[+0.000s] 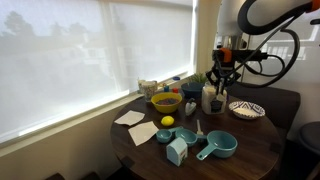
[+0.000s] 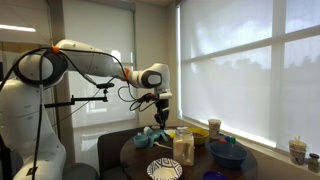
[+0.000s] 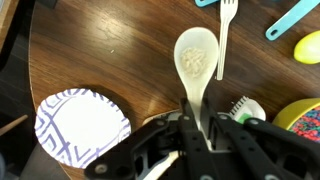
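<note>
In the wrist view my gripper (image 3: 196,103) is shut on the handle of a pale cream spoon (image 3: 197,55), whose bowl points away over the dark wooden table (image 3: 110,50). The spoon hangs above the table, between a blue-and-white patterned plate (image 3: 82,125) and a white fork (image 3: 225,35). In both exterior views the gripper (image 1: 222,80) (image 2: 160,110) hovers well above the round table, near a tall jar (image 1: 212,98) and the plate (image 1: 246,109).
A yellow bowl (image 1: 166,101), a lemon (image 1: 167,122), a teal measuring cup (image 1: 220,146), a light blue carton (image 1: 177,151) and paper napkins (image 1: 143,133) lie around the table. A blue bowl (image 2: 227,153) stands by the window. A chair (image 1: 285,100) backs the far side.
</note>
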You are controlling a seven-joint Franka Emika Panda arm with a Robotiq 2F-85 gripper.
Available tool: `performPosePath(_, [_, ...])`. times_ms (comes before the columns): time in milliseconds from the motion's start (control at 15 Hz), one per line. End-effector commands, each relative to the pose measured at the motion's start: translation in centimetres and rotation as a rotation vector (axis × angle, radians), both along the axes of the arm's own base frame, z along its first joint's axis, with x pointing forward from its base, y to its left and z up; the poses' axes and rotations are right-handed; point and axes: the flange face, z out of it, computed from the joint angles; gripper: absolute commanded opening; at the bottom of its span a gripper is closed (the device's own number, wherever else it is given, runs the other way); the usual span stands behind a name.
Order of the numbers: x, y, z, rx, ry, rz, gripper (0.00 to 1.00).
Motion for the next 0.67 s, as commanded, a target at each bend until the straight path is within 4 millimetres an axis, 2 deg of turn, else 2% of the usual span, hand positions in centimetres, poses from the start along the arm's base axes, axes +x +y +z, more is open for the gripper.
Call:
performPosePath(0, [-0.7,0.0,2.7,0.043,-0.012,0.003,0.04])
performPosePath(133, [-0.9,-0.2,3.8,0.039,-0.023,-0.002,0.04])
performPosePath(333, [-0.9,-1.7,4.9,0.018,-0.053,-0.047,0.04])
performPosePath(600, [-0.8,-5.8,5.3,0.01,-0.072,-0.139,0.04])
